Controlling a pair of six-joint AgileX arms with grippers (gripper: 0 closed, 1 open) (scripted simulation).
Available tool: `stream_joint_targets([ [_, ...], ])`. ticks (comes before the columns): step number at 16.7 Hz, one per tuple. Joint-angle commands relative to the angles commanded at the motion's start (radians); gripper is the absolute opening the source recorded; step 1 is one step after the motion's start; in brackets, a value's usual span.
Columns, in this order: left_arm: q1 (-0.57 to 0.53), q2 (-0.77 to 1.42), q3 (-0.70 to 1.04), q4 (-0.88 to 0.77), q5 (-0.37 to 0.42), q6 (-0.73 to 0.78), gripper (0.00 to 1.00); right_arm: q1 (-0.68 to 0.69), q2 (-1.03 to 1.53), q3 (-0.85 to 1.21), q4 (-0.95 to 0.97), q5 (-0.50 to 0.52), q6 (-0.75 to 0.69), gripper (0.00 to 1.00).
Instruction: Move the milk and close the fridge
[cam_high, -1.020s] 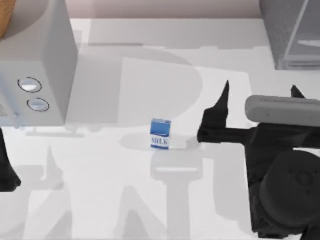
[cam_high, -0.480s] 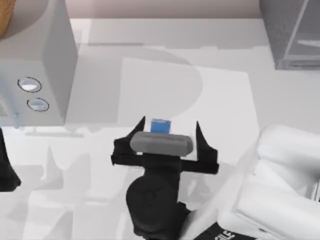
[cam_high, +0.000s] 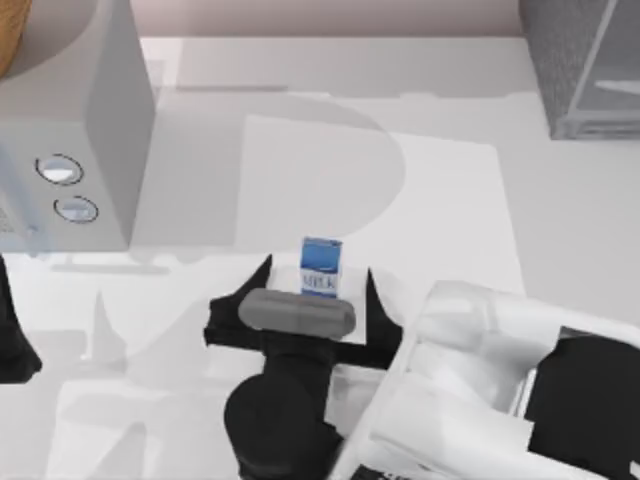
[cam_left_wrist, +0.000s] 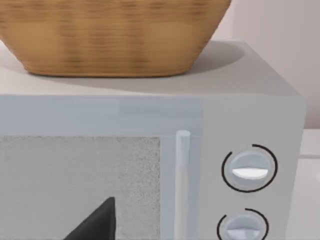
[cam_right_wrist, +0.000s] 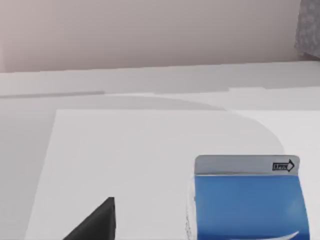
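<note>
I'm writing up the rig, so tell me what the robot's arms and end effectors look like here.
The right arm has glossy white rounded link shells with black sections. Its end effector is matte black, with a grey capsule-shaped bar across the top and two pointed, wedge-like fingers. The left arm at the table's left edge shows as a dark black shape.

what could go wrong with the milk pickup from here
1. The right gripper has open jaws either side of the milk, and the carton sits toward the right fingertip. An uneven close could push or tip it.
2. The milk is small and stands upright on the table, so a bump may knock it over.
3. The fridge stands far off at the table's back right corner, so a weak grip might drop the milk on the way.
</note>
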Motion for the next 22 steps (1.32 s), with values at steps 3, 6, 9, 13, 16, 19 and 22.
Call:
stream_joint_targets([
  [3, 0.000, 0.000, 0.000, 0.000, 0.000, 0.000, 1.00, -0.008, -0.002, -0.001, -0.003, -0.006, 0.000, 1.00],
  [6, 0.000, 0.000, 0.000, 0.000, 0.000, 0.000, 1.00, -0.052, 0.010, 0.030, -0.014, -0.052, -0.006, 1.00],
  [9, 0.000, 0.000, 0.000, 0.000, 0.000, 0.000, 1.00, -0.092, 0.021, 0.057, -0.024, -0.092, -0.011, 1.00],
  [13, 0.000, 0.000, 0.000, 0.000, 0.000, 0.000, 1.00, -0.093, 0.022, 0.058, -0.024, -0.093, -0.011, 0.92],
  [16, 0.000, 0.000, 0.000, 0.000, 0.000, 0.000, 1.00, -0.093, 0.022, 0.058, -0.024, -0.093, -0.011, 0.70],
  [19, 0.000, 0.000, 0.000, 0.000, 0.000, 0.000, 1.00, -0.093, 0.022, 0.058, -0.024, -0.093, -0.011, 0.47],
  [22, 0.000, 0.000, 0.000, 0.000, 0.000, 0.000, 1.00, -0.093, 0.022, 0.058, -0.024, -0.093, -0.011, 0.25],
])
